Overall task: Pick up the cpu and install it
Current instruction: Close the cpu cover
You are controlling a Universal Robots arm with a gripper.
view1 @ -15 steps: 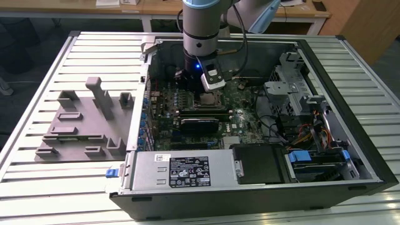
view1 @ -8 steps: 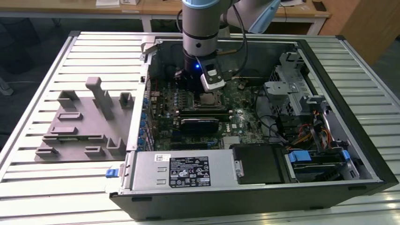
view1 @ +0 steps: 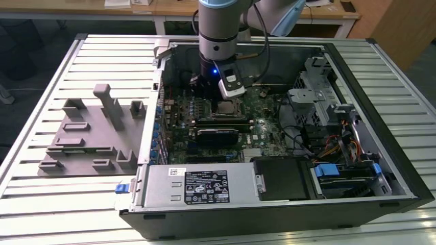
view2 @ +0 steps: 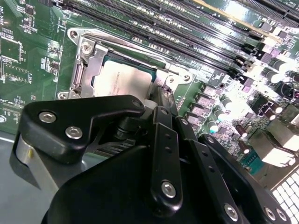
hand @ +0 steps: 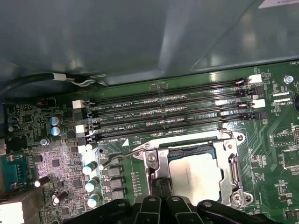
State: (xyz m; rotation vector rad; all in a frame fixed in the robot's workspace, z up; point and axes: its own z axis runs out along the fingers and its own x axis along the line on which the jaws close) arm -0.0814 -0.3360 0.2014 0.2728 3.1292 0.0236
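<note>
The cpu (hand: 194,175) lies flat in the motherboard socket, its silvery top showing inside the metal socket frame (hand: 233,170). In the second wrist view the cpu (view2: 124,79) sits just beyond my fingertips. My gripper (hand: 161,186) hangs low over the socket's edge with its two fingers pressed together and nothing visible between them. Their tips are beside the frame's hinge end and the thin socket lever (hand: 117,158). In the exterior view the gripper (view1: 228,97) reaches down into the open computer case, right above the cpu (view1: 225,107).
A grey plastic fixture tray (view1: 89,132) lies on the slatted table at the exterior view's left. Inside the case are a black heatsink block (view1: 218,135), memory slots (hand: 168,114), a power supply (view1: 197,186), and drive cages with cables (view1: 327,127).
</note>
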